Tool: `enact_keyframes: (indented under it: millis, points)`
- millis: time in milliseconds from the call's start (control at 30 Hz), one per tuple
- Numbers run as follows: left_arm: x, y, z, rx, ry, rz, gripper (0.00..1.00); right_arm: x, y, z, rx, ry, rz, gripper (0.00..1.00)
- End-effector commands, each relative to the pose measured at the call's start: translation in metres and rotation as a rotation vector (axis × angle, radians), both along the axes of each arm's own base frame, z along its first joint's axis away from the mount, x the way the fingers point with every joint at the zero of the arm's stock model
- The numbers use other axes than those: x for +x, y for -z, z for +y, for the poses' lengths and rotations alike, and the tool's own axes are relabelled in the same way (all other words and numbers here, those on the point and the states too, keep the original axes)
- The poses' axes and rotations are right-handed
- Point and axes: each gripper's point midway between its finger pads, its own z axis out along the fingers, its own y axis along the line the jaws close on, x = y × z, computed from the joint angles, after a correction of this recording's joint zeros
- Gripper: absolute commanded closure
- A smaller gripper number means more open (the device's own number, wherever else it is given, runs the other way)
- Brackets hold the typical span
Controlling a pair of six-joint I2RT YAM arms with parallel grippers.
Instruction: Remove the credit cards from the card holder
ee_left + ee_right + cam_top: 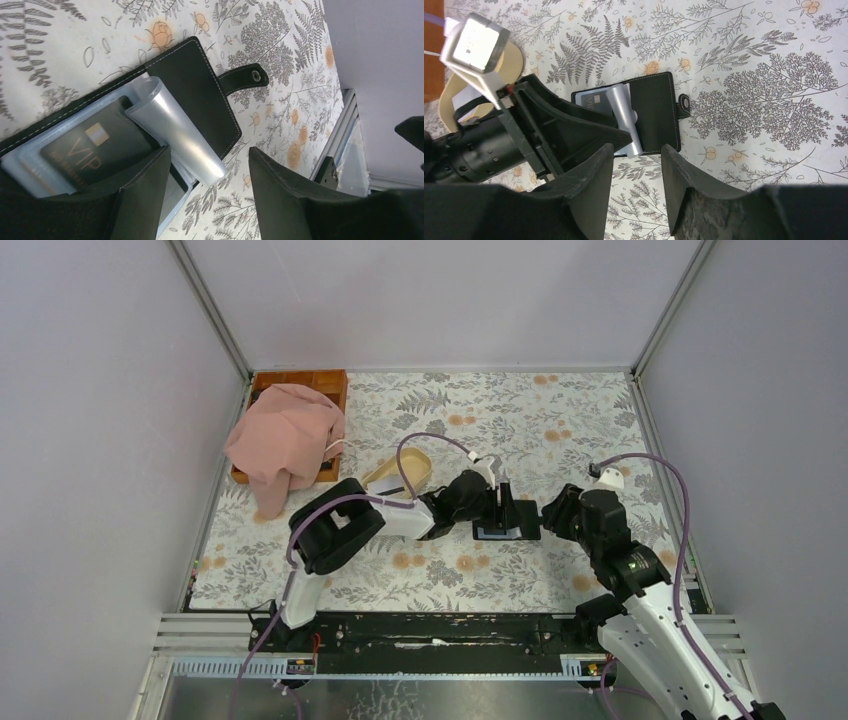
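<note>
The card holder [200, 95] lies open on the floral cloth, its strap and stud [256, 76] pointing away. A silvery plastic sleeve [175, 130] stands up from its spine. One black credit card [95, 150] marked VIP sits inside a sleeve on the left half. My left gripper [210, 150] is open; one finger rests over the sleeved half, the other hangs above bare cloth beside the holder. In the right wrist view my right gripper [638, 147] is open and empty, just short of the holder [654, 110]. From above, both grippers [497, 502] [548, 515] flank the holder [522, 518].
A beige oval dish [395, 475] sits behind the left arm. A pink cloth [285, 440] drapes over a wooden tray [330, 380] at the back left. Grey walls close in the table on three sides.
</note>
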Motion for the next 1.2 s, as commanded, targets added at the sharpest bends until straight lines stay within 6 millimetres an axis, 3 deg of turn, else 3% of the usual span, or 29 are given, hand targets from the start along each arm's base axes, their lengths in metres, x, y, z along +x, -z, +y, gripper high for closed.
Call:
enact_keyframes:
  millis: [0, 133, 367, 633, 800, 967, 1167]
  points:
    - [0.000, -0.019, -0.027, -0.092, 0.049, -0.005, 0.34, 0.006, -0.026, 0.002, 0.014, -0.006, -0.065, 0.52]
    - [0.008, -0.025, -0.038, -0.113, 0.051, -0.020, 0.34, 0.004, -0.035, 0.002, 0.037, 0.001, -0.081, 0.52]
    - [0.015, -0.025, -0.049, -0.137, 0.060, -0.034, 0.34, 0.000, -0.052, -0.019, 0.012, 0.094, -0.150, 0.52]
    - [0.001, -0.031, -0.068, -0.230, 0.155, -0.017, 0.35, -0.003, -0.056, -0.026, 0.017, 0.130, -0.178, 0.52]
    - [-0.007, -0.020, -0.078, -0.218, 0.187, 0.034, 0.35, -0.004, -0.054, -0.028, 0.020, 0.147, -0.177, 0.52]
    - [-0.015, -0.011, -0.069, -0.225, 0.188, 0.042, 0.35, 0.003, -0.047, -0.029, 0.052, 0.195, -0.176, 0.52]
    - [-0.033, 0.004, -0.048, -0.212, 0.200, 0.058, 0.35, 0.021, -0.051, -0.013, 0.110, 0.177, -0.175, 0.52]
